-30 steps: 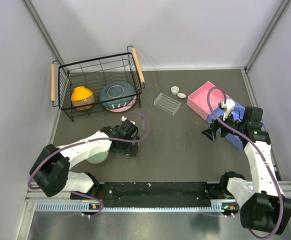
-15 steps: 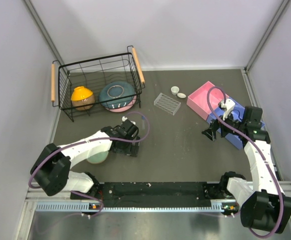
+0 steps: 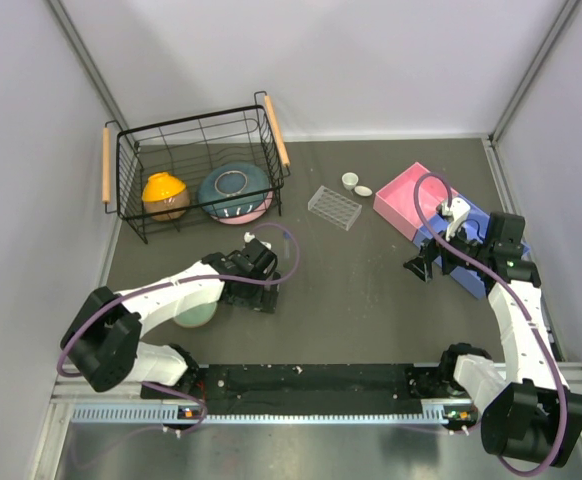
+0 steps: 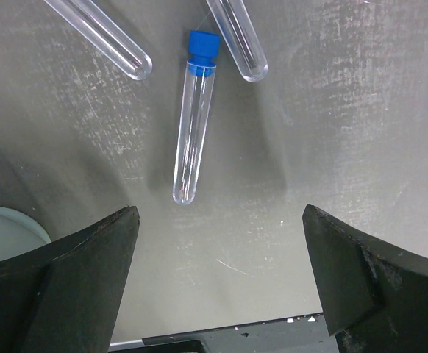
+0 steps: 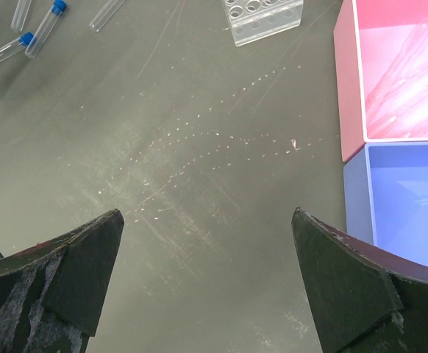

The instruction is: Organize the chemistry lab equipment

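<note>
Blue-capped tube (image 4: 194,125) lies flat beneath the left gripper (image 4: 219,213), fingers apart as on the right gripper (image 5: 205,213): best lowered centred over its barrel.

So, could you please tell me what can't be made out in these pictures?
- Left wrist view: two clear plastic tubes run off the top edge; any caps are unseen.
- Right wrist view: the clear rectangular tube rack is cut by the top edge; thin clear pipettes in the pink tray are too faint to count.
- Top view: the left arm covers part of the pale green bowl.
</note>
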Available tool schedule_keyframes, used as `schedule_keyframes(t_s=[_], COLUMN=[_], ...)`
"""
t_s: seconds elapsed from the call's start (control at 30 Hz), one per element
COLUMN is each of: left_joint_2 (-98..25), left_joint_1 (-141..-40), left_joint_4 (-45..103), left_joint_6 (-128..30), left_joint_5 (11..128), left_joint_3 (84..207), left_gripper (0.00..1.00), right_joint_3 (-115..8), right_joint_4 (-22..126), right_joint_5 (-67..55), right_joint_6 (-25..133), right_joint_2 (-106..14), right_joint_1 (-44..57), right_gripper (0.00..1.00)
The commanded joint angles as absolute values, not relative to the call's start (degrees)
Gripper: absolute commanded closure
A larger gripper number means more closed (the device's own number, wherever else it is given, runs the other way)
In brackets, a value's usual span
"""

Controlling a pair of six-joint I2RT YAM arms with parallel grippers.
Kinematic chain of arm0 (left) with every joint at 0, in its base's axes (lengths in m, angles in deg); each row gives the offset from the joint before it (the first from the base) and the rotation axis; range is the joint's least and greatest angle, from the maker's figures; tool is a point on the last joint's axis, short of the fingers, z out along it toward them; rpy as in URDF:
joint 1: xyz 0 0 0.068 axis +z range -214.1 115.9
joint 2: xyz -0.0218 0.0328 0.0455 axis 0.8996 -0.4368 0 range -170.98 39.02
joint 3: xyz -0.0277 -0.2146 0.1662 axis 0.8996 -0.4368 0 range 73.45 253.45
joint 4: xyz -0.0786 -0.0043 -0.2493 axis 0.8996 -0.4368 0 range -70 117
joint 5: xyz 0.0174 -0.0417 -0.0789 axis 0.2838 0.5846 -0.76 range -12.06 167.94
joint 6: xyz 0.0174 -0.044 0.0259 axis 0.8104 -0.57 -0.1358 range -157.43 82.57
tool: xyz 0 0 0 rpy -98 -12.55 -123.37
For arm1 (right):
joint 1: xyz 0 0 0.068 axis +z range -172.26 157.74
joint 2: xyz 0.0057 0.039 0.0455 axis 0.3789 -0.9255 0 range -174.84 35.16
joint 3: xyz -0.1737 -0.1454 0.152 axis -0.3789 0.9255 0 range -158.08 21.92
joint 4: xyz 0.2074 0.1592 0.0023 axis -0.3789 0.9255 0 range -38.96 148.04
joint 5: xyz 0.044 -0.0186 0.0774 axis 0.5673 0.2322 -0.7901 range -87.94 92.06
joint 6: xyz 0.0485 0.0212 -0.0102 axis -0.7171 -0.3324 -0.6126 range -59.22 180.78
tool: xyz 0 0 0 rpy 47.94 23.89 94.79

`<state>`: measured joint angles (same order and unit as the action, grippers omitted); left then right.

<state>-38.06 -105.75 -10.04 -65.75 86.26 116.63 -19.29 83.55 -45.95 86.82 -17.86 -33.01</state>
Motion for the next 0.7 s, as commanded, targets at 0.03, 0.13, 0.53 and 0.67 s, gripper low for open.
schedule_keyframes(t_s=[0.03, 0.13, 0.53, 0.67], left_joint_2=[-38.2, -39.0, -46.1, -48.3], left_joint_1=[-105.5, -105.4, -104.7, -104.7], left_joint_4=[-8.4, -7.8, -7.7, -9.0], left_joint_6=[-64.8, -64.7, -62.2, -61.2], left_joint_5=[86.2, 86.2, 88.7, 89.9], left_joint_3=[116.7, 116.6, 120.7, 122.4], left_gripper=[0.01, 0.02, 0.24, 0.34], right_joint_3=[-19.3, -19.3, -19.3, -19.3], right_joint_4=[81.8, 81.7, 81.7, 81.7], right_joint_5=[-46.5, -46.5, -46.5, -46.5], right_joint_6=[88.4, 88.4, 88.5, 88.6], right_joint_2=[-17.8, -17.8, -17.9, -17.8], right_joint_1=[-33.5, -33.5, -33.5, -33.5], right_gripper=[0.01, 0.01, 0.01, 0.01])
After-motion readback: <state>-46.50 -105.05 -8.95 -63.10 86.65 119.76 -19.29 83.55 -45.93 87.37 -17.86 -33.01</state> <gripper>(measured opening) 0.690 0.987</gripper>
